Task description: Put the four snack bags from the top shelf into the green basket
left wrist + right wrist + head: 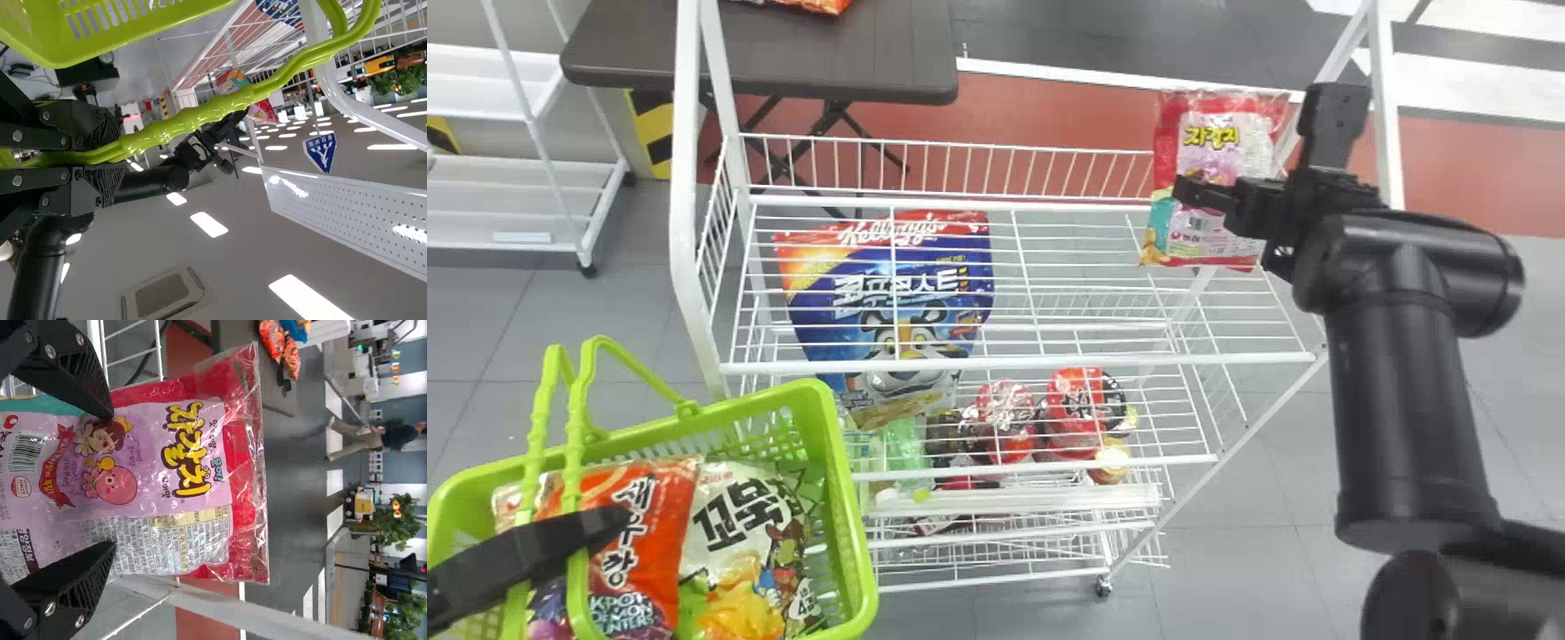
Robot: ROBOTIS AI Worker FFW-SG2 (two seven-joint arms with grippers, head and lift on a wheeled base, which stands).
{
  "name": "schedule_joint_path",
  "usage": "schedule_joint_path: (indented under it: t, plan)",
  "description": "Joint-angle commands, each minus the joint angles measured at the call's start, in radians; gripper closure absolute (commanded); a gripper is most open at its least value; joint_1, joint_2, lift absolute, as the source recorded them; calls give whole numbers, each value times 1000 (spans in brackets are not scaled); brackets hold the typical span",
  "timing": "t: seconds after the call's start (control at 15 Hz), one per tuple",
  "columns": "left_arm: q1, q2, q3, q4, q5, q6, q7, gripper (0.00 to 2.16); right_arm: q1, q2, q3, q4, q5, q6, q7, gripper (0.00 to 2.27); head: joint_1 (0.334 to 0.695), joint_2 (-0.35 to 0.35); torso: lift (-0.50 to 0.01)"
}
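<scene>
A pink-and-red snack bag (1214, 133) stands upright at the right end of the white rack's top shelf (1049, 363). My right gripper (1258, 147) is at this bag, its fingers spread. In the right wrist view, the bag (193, 453) spans the space between the tips of the right gripper (112, 480), which do not clamp it. At the lower left, my left gripper (609, 520) holds the handle of the green basket (845, 498); in the left wrist view the left gripper (110, 157) is closed on that handle (220, 107). An orange-red bag (649, 516) and a white bag (734, 507) lie in the basket.
Below the top shelf are a large blue bag (889, 302) and red round packs (1080, 413). White posts (1385, 116) rise at the rack's corners. A dark table (854, 53) stands behind, another white rack (507, 209) at the far left.
</scene>
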Motion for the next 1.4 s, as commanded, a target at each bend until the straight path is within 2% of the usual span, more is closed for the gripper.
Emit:
schedule_joint_path:
  t: [0.0,0.07,0.13,0.2,0.53,0.73,1.0,1.27,1.33]
  plan:
    - [0,2,1,0,0,0,-10,2148,-23,1,13,27,41,31,0,961,695,-187,0]
    - [2,2,3,0,0,0,-10,2148,-21,1,14,25,41,50,0,1663,695,-186,0]
    - [2,2,3,0,0,0,-10,2148,-17,2,17,19,40,83,-4,2182,695,-186,0]
    - [2,2,3,0,0,0,-10,2148,-6,2,16,7,38,99,-13,2256,695,-186,0]
    - [0,4,3,-1,3,3,-10,2148,71,2,-3,-130,-8,151,-13,2256,695,-193,0]
    - [0,4,3,-1,3,3,-10,2148,183,2,-4,-346,-94,255,0,2256,695,-193,0]
    - [0,4,4,0,3,3,-10,2148,376,7,2,-722,-305,458,11,2256,695,-167,0]
    - [2,1,4,-1,3,0,-10,2148,520,10,24,-993,-569,648,45,2256,695,-76,0]
    - [3,1,4,-3,3,0,-10,2148,534,13,33,-1021,-632,703,60,2256,695,-13,0]
